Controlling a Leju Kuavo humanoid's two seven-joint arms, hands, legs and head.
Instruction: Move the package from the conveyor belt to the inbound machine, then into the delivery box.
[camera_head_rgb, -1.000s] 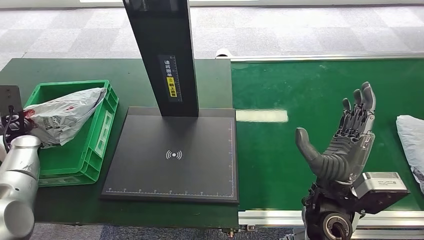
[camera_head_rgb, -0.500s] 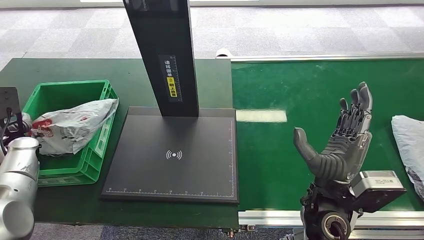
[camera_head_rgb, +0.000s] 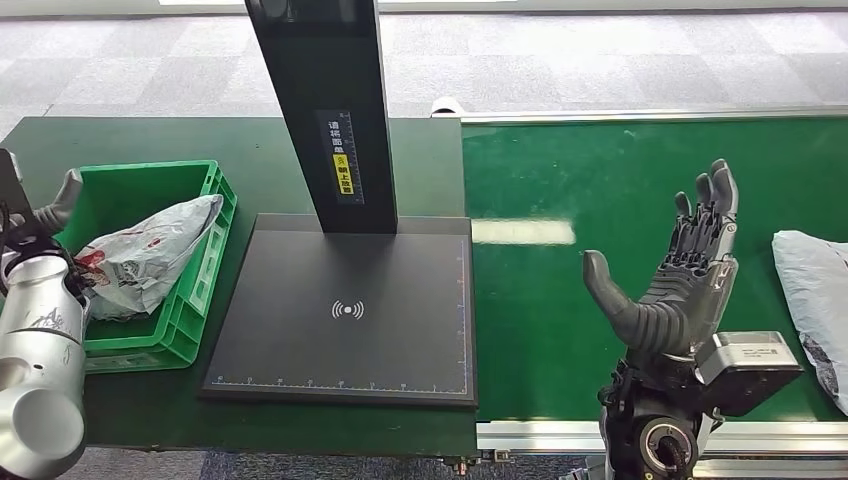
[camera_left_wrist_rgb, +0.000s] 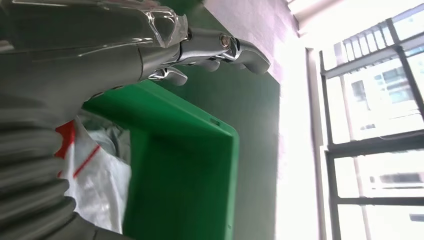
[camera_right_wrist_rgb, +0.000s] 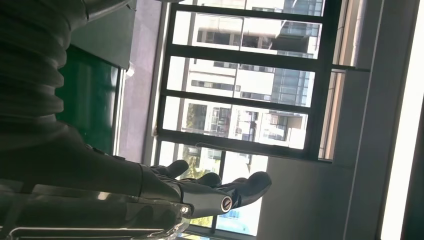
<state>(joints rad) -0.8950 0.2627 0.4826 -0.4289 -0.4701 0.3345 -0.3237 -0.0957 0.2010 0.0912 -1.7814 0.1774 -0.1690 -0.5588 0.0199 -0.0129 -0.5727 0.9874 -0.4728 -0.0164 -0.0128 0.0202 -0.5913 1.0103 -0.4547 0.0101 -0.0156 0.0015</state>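
the head view is bright, even and sharp, with soft shadows. a pale rectangular glare patch lies on the green conveyor belt (camera_head_rgb: 640, 190) near its left edge. in the left wrist view the tall dark-framed window (camera_left_wrist_rgb: 372, 125) is blown out to white, and the near grey ribbed cover (camera_left_wrist_rgb: 30, 165) is blurred. the right wrist view is backlit, leaving the dark right hand (camera_right_wrist_rgb: 200, 187) in silhouette.
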